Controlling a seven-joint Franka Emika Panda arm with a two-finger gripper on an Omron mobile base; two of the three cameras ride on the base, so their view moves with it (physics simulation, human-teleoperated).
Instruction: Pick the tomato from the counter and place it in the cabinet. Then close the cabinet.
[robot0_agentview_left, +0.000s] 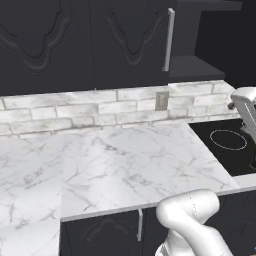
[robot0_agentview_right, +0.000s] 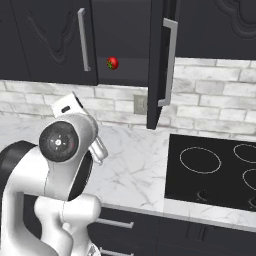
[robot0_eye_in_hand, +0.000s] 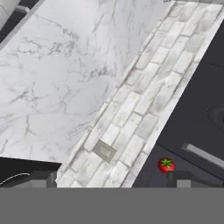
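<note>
The tomato (robot0_agentview_right: 112, 62), small, red and green-capped, rests on the dark shelf inside the open cabinet (robot0_agentview_right: 125, 30). The cabinet's right door (robot0_agentview_right: 159, 65) stands swung out edge-on with its long silver handle (robot0_agentview_right: 170, 62); the left door (robot0_agentview_right: 55, 40) is shut. In the hand view the tomato (robot0_eye_in_hand: 166, 165) lies in the dark cabinet opening just above the right fingertip (robot0_eye_in_hand: 177, 178). My gripper (robot0_eye_in_hand: 114, 181) is open with nothing between its fingers. The white marble counter (robot0_agentview_left: 125, 165) spreads below.
A black cooktop (robot0_agentview_right: 215, 170) with ring marks sits to the right in the counter. A wall outlet (robot0_agentview_right: 140, 105) is set in the white brick backsplash (robot0_agentview_left: 75, 112). Black base cabinets (robot0_agentview_left: 100, 232) run under the counter's front edge.
</note>
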